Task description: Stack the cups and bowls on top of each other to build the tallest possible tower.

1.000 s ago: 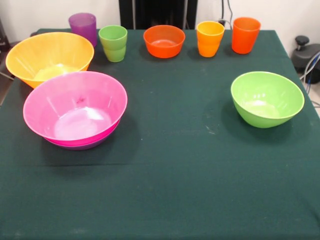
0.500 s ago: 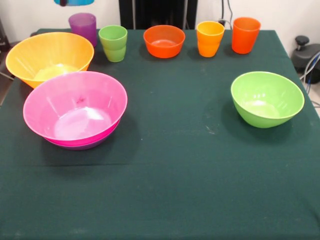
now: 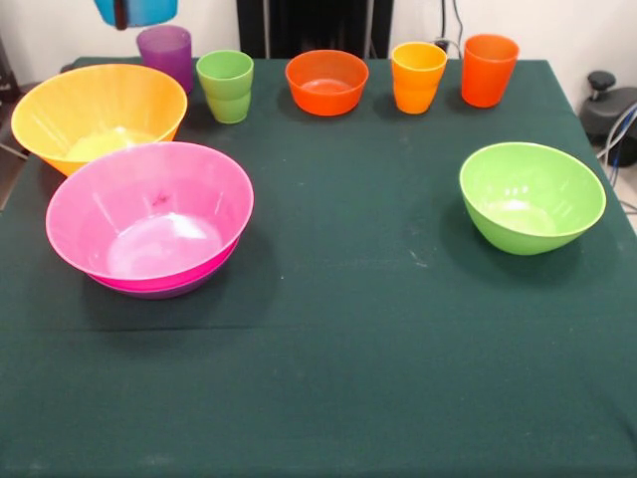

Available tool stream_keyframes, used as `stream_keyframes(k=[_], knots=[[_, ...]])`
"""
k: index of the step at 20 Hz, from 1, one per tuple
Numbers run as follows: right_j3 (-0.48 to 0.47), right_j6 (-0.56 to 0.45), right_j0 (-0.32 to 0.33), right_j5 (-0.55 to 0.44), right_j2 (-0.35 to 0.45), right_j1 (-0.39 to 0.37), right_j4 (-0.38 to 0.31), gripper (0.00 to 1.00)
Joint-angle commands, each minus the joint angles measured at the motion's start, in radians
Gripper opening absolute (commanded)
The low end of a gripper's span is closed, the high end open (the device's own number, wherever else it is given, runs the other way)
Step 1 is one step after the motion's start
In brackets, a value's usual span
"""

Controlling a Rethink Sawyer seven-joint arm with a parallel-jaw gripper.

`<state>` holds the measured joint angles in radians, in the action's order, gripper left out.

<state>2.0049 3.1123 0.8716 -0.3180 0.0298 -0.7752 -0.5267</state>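
A blue bowl [image 3: 139,10] hangs in the air at the top left edge, above the purple cup [image 3: 166,52]. A dark part of my gripper [image 3: 120,14] shows against it, holding it; the rest is out of view. The pink bowl [image 3: 149,214] sits nested in the purple bowl [image 3: 164,290] at the left. The yellow bowl [image 3: 100,110] stands behind them. Along the far edge stand the light green cup [image 3: 225,86], the orange bowl [image 3: 326,82], the yellow-orange cup [image 3: 418,77] and the orange cup [image 3: 489,70]. The light green bowl [image 3: 531,196] stands alone at the right.
The table is covered with a dark green cloth [image 3: 338,349]. The robot's black pedestal [image 3: 314,25] stands at the far middle. A grey device with cables [image 3: 612,115] sits off the table's right edge.
The blue bowl has come down into view at the top left, lower now than half a second ago. One second ago it was out of view. Nothing on the table has moved.
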Motion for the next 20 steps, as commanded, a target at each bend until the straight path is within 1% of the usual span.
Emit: stream_keyframes(k=[1, 7, 9, 13, 15, 18, 20], knots=[[-0.086, -0.267, -0.02, -0.078, 0.157, 0.051, -0.076, 0.0], [-0.125, -0.282, -0.051, -0.117, 0.181, 0.049, -0.095, 0.0], [-0.146, -0.278, -0.081, -0.118, 0.163, 0.044, -0.119, 0.0], [-0.159, -0.354, -0.042, -0.174, 0.221, 0.04, -0.108, 0.0], [-0.177, -0.368, -0.031, -0.196, 0.229, 0.04, -0.11, 0.0], [-0.204, -0.394, -0.002, -0.247, 0.253, 0.033, -0.094, 0.0], [-0.232, -0.39, 0.004, -0.27, 0.256, 0.039, -0.088, 0.0]])
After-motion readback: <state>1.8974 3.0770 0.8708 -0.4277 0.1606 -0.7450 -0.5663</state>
